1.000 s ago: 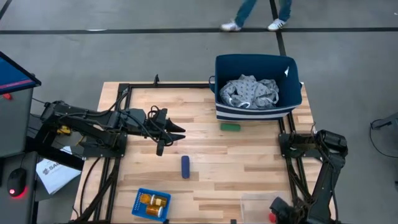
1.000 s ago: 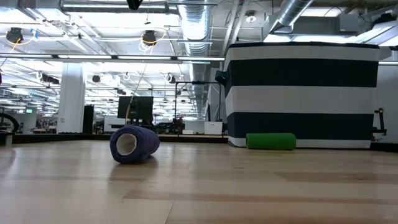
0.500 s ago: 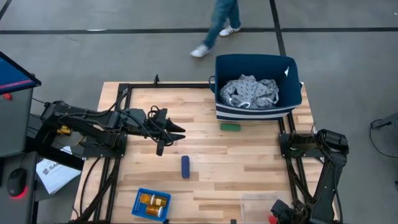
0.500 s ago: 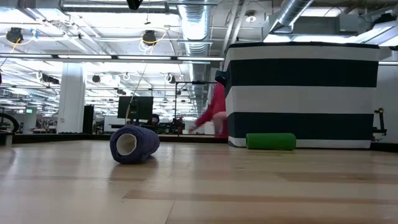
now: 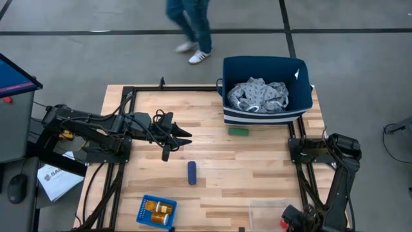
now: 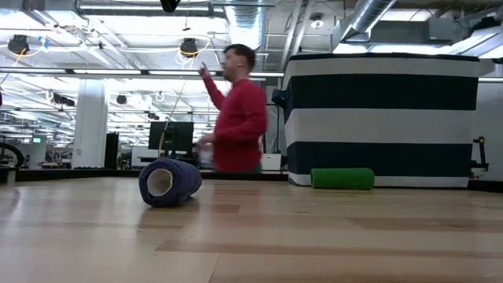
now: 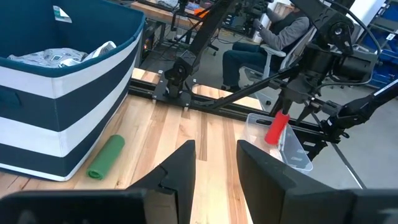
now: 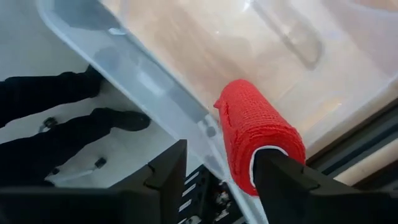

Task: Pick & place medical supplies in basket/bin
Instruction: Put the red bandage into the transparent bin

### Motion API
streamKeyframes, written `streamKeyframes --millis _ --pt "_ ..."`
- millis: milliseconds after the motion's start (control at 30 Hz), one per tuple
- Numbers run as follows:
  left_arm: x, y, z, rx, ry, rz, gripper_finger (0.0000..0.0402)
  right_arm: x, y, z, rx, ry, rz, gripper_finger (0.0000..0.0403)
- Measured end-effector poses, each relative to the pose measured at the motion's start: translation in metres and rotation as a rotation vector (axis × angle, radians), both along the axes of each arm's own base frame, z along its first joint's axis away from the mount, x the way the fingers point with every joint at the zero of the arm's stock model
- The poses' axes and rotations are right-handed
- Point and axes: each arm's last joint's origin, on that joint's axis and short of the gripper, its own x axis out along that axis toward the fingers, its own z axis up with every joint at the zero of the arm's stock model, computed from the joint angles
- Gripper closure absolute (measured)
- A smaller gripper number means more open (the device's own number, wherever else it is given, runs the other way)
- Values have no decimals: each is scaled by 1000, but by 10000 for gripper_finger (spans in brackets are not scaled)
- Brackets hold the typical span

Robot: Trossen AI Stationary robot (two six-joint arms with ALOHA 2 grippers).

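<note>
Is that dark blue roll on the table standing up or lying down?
Lying on its side. The dark blue roll shows its open hollow end toward the low camera, and from above it appears as a long shape flat on the table.

The big bin (image 5: 267, 90) stands at the far right corner of the table (image 5: 212, 161), with the cloth garment (image 5: 259, 95) lying inside it. A short cylinder (image 5: 238, 131) lies on the table just in front of the bin. Another cylinder (image 5: 191, 172) lies near the middle of the table, well apart from the first. The small basket (image 5: 156, 211) sits at the near edge, left of centre, with three pill bottles (image 5: 158, 211) in it. The clear tray (image 5: 267, 216) sits at the near right edge, and a third cylinder (image 8: 258, 134) is above its rim. A person (image 5: 191, 26) is on the floor beyond the table's far edge.
</note>
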Motion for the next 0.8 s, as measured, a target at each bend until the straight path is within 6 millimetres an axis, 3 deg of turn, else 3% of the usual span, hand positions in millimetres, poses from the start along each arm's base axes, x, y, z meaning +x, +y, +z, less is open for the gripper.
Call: streamKeyframes --millis 800 --pt "0 0 0 -1 0 0 293 2 4 1 41 -15 12 213"
